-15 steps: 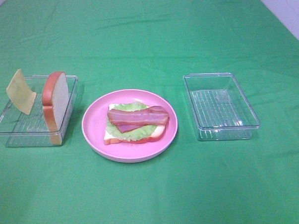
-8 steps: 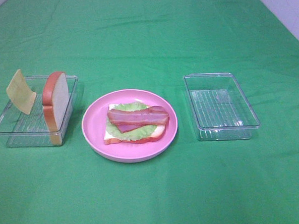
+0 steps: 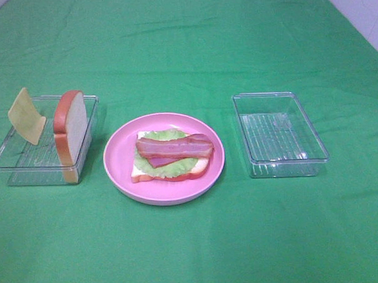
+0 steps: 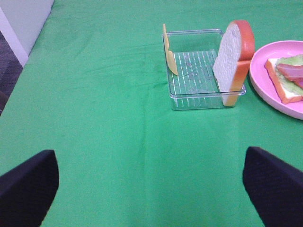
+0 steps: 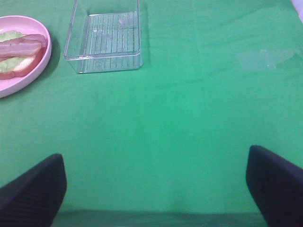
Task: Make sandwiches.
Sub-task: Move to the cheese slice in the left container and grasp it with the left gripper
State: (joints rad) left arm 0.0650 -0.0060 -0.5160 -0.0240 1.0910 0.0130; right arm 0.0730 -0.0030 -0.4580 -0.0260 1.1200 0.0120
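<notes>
On the green table [image 3: 193, 41], a pink plate [image 3: 119, 158] sits between the left tray [image 3: 34, 174] and the right tray [image 3: 282, 168]. The flat bread slice [image 3: 137, 172], lettuce [image 3: 172, 168] and bacon [image 3: 176, 146] are stacked on the plate, and the standing bread slice [image 3: 73, 124] and cheese square [image 3: 27, 117] are in the left tray. The left gripper [image 4: 151, 189] and right gripper [image 5: 156, 189] have jaws wide apart, holding nothing.

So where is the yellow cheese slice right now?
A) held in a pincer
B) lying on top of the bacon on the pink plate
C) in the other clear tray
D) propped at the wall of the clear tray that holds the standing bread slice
D: the cheese leans against the wall of the tray where the bread slice stands upright, while the stack on the plate is topped by bacon.
</notes>
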